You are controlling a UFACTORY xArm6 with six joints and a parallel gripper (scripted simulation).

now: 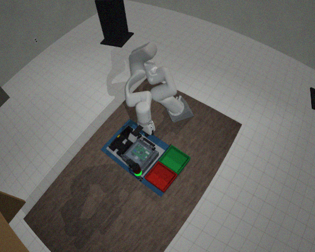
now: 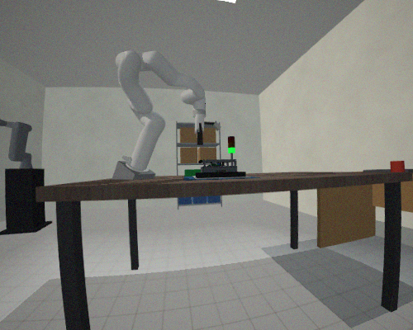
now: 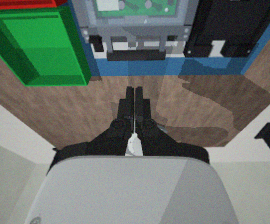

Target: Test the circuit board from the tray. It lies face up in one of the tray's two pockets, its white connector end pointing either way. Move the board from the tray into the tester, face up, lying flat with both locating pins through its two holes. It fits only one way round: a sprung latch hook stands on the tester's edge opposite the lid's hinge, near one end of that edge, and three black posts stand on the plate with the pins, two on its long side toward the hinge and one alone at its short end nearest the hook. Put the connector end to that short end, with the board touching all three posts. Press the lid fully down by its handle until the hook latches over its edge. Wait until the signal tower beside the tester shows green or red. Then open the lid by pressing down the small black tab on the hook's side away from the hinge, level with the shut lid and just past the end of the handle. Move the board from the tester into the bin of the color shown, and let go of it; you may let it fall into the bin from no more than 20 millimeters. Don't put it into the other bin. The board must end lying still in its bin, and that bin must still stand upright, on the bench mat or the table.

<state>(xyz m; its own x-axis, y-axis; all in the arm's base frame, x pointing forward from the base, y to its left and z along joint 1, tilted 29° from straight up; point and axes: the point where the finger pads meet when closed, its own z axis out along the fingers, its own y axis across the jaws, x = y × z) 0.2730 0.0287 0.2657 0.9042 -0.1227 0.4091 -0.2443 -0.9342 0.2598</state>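
Note:
The tester stands on the blue bench mat, with the green circuit board lying inside it; the lid looks down. In the wrist view the tester, the board and a black bar on the tester's near edge sit at the top. The signal tower glows green, and it also shows green in the side view. My gripper is shut and empty. It hangs well above the table, just off the mat's edge beside the tester.
The green bin and the red bin stand side by side next to the tester; the green bin is at the upper left of the wrist view. The black tray lies on the tester's other side.

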